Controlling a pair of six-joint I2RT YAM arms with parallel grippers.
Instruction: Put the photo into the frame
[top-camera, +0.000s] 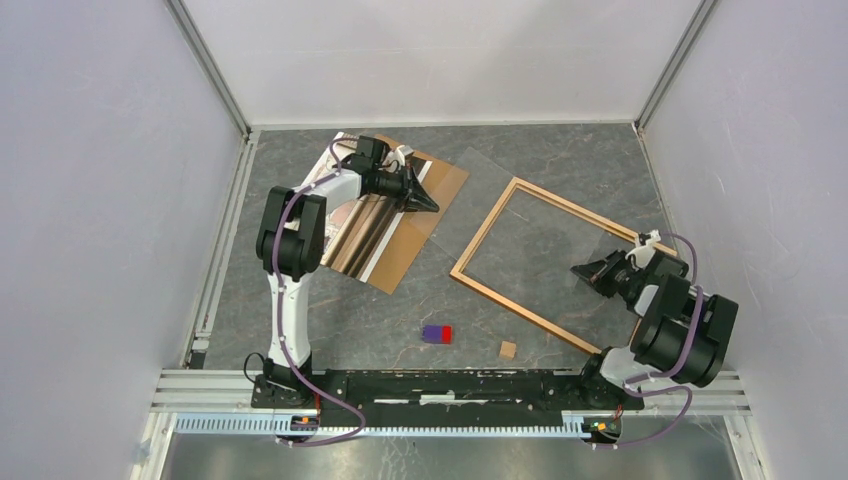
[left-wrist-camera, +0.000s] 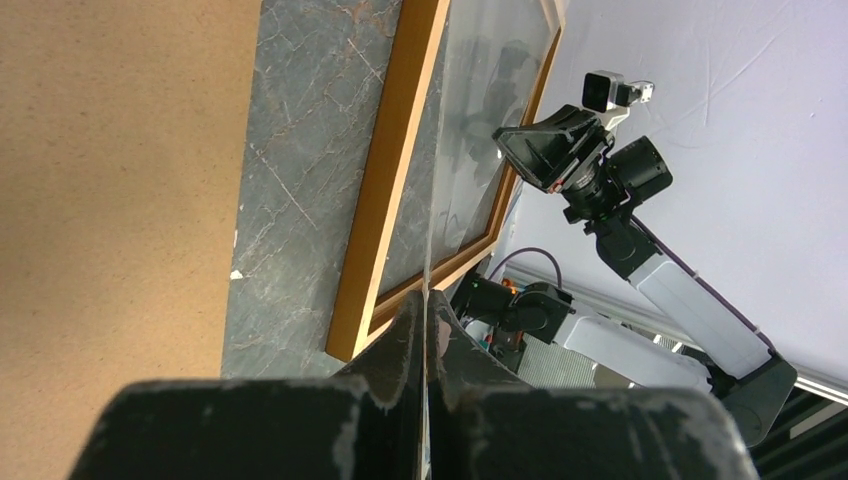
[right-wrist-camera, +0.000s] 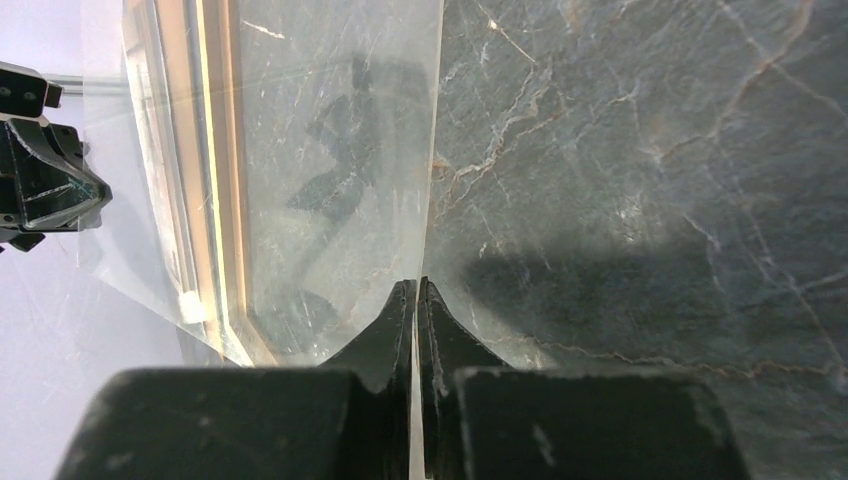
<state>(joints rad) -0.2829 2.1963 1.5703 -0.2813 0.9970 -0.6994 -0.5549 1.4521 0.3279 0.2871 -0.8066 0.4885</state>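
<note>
Two grippers share one load: the left gripper (top-camera: 433, 204) and the right gripper (top-camera: 580, 271) are each clamped tight on opposite edges of the clear sheet (top-camera: 470, 200), which both wrist views show as a thin pane nipped between the closed fingertips. The sheet hangs between the arms, partly above the frame (top-camera: 484, 228), which lies flat and empty on the table (top-camera: 330, 320) toward the right. The photo (top-camera: 360, 235) rests well to the left under the left arm, lying on the brown backing board (top-camera: 410, 255), apart from the frame. The step in hand looks like handling the glazing, with the photo itself not yet touched. Whether the sheet is meant to go into the frame or aside cannot be told. Either way, the next move calls for both arms travelling together, level and in step, so the pane neither bows nor slips.
</note>
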